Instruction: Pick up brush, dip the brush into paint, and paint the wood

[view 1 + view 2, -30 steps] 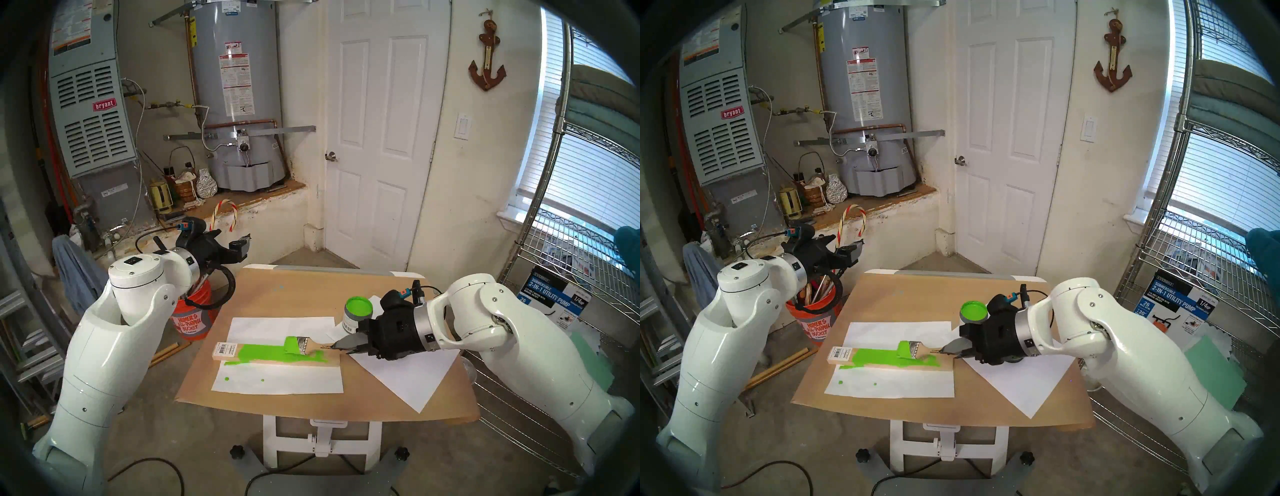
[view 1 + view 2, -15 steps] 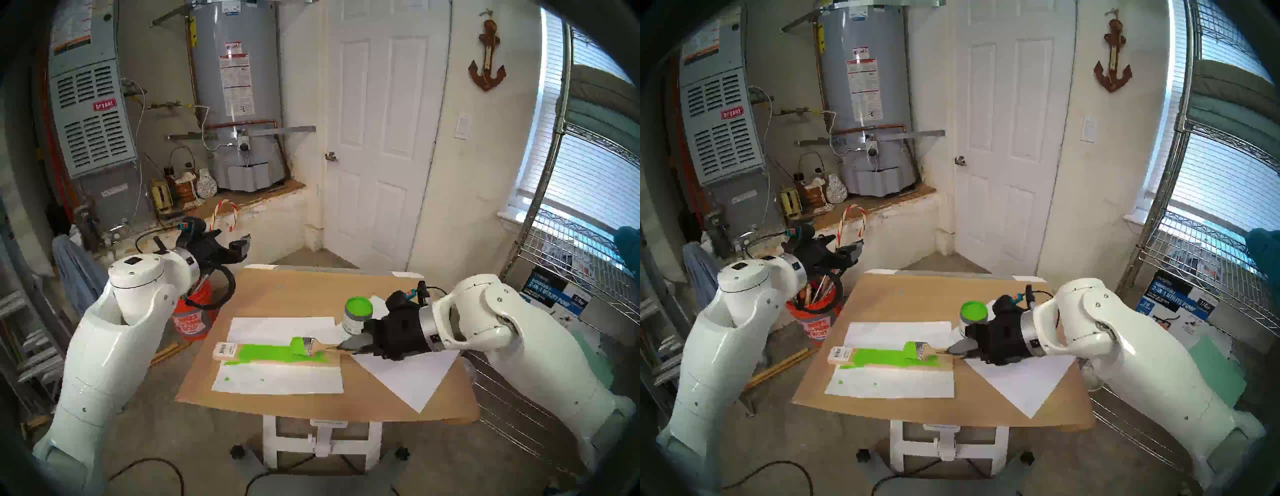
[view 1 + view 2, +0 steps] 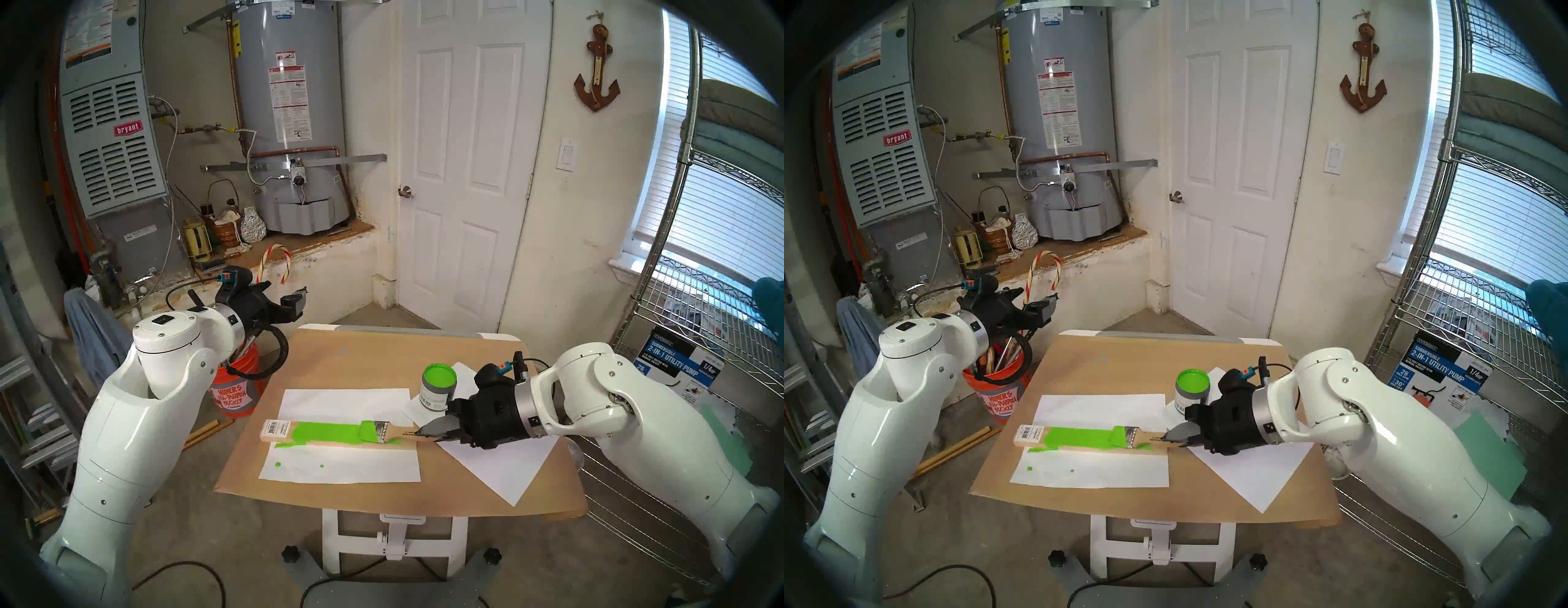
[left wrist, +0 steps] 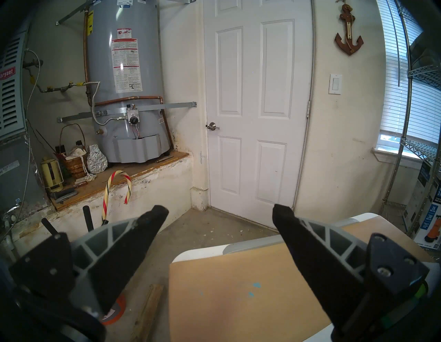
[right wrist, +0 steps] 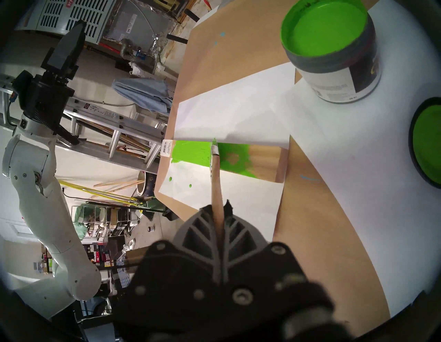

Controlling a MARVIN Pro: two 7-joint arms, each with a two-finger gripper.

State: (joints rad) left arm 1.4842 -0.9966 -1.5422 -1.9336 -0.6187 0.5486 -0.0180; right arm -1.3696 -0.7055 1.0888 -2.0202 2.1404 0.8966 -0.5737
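The brush (image 3: 384, 431) lies low over the wood (image 3: 278, 429), its green-coated bristles on the painted stretch near the board's middle. My right gripper (image 3: 420, 432) is shut on the brush handle (image 5: 216, 181), at the board's right end. The wood (image 5: 265, 162) lies on white paper, green along most of its length, with bare grain at the right end and a barcode sticker at the left. The paint (image 3: 439, 375) fills an open can just behind my right wrist. My left gripper (image 4: 219, 211) hangs open and empty off the table's far left corner.
The brown-covered table (image 3: 360, 361) carries two white paper sheets (image 3: 500, 471). The can's lid (image 5: 427, 143) lies paint side up to the right of the can. An orange bucket (image 3: 237, 390) stands on the floor at left, a wire shelf (image 3: 700, 322) at right.
My right gripper has drawn the brush to the right along the wood, and the bristles now lie lower on it. The left arm has not moved.
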